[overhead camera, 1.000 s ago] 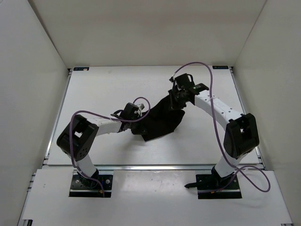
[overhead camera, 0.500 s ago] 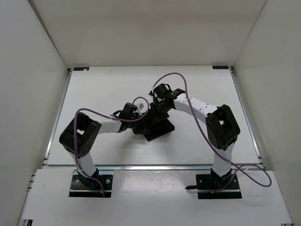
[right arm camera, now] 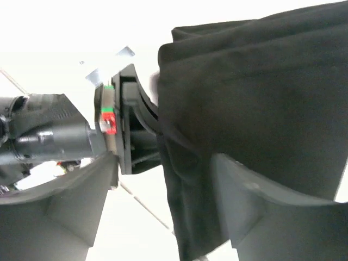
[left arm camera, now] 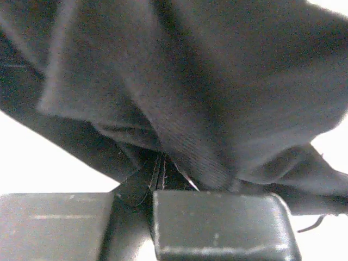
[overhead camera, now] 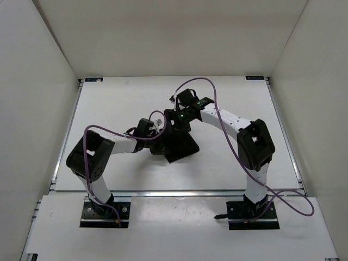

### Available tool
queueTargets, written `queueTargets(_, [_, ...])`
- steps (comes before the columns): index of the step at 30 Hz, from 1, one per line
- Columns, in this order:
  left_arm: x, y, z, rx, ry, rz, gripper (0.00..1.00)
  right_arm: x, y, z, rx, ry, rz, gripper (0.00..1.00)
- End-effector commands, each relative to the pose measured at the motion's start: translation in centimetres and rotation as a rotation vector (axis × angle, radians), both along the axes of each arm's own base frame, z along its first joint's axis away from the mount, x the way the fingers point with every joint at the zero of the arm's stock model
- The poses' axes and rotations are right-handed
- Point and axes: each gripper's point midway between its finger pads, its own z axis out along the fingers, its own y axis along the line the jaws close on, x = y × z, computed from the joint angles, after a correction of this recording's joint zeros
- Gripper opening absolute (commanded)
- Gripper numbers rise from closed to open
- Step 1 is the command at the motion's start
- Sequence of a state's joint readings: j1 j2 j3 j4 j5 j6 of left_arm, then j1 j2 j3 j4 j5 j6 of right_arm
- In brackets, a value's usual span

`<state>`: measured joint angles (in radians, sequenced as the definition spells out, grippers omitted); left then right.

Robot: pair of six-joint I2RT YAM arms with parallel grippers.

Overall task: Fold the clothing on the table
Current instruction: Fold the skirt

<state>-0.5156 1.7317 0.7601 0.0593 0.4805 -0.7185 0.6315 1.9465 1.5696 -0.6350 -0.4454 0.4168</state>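
A second ago the right end effector [overhead camera: 173, 124] held the clothing [overhead camera: 179, 145] stretched toward the upper right. Now it has swept across to frame centre and its fingers [right arm camera: 261, 217] have spread wide, with the cloth hanging loose between them, so one fold looks laid over. The left end effector [overhead camera: 156, 137] stays pinched tight on what I think is a bunched hem. The clothing sits as a compact heap mid-table [overhead camera: 109, 103], well clear of every edge, with open white surface around it.
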Motion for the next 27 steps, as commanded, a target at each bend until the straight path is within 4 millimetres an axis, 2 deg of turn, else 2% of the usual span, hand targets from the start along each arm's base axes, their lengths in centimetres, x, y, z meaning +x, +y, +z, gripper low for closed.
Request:
queueTargets(1, [0.5,0.7,2.5,-0.024,-0.049,0.004,0.0,2.7,-0.2,7.7,0.135,-0.159,-0.043,0.77])
queueTargets(3, [0.9,1.2,3.6,-0.036,-0.066,0.013,0.0,3.3,-1.1,9.8,0.16,-0.2,-0.069,0.79])
queueTargets(5, [1.5,1.5,5.0,-0.055,-0.101,0.031,0.0,3.8,-2.2,12.3,0.184,-0.249,-0.107,0.76])
queueTargets(7, [1.6,2.1,5.6,-0.045,-0.105,0.038,0.0,4.3,-4.2,12.4,0.137,-0.3,-0.155,0.67])
queueTargets(9, [1.7,3.2,6.2,-0.032,-0.102,0.065,0.0,4.1,-6.0,11.2,0.081,-0.313,-0.186,0.52])
queueTargets(10, [2.1,3.7,7.2,-0.042,-0.136,0.077,0.0,3.7,-6.8,9.5,0.036,-0.29,-0.197,0.29])
queueTargets(11, [2.3,4.2,8.0,-0.053,-0.143,0.1,0.0,3.4,-7.3,8.5,0.018,-0.269,-0.193,0.18])
queueTargets(12, [2.5,4.8,8.0,-0.054,-0.139,0.118,0.0,2.5,-8.0,6.3,-0.028,-0.226,-0.187,0.02])
queueTargets(14, [2.9,5.1,9.8,-0.074,-0.17,0.127,0.0,0.8,-8.2,2.9,-0.089,-0.177,-0.159,0.01])
queueTargets(15, [3.0,5.2,10.0,-0.067,-0.175,0.13,0.0,0.5,-8.0,2.3,-0.095,-0.179,-0.14,0.0])
queueTargets(17, [3.3,5.0,11.1,-0.08,-0.198,0.135,0.0,-0.6,-7.5,-0.2,-0.098,-0.137,-0.12,0.0])
queueTargets(20, [4.0,4.5,11.9,-0.097,-0.217,0.148,0.02,-1.1,-6.1,-1.3,-0.063,-0.116,-0.088,0.0])
queueTargets(23, [4.4,4.0,11.5,-0.113,-0.195,0.156,0.01,-2.1,-4.5,-2.4,-0.043,-0.08,-0.038,0.0])
queueTargets(25, [4.9,3.7,11.3,-0.131,-0.193,0.163,0.0,-1.9,-3.2,-2.1,0.008,-0.092,-0.023,0.0])
queueTargets(27, [5.4,4.0,10.7,-0.126,-0.183,0.184,0.01,-2.8,-2.2,-2.6,0.042,-0.061,-0.011,0.0])
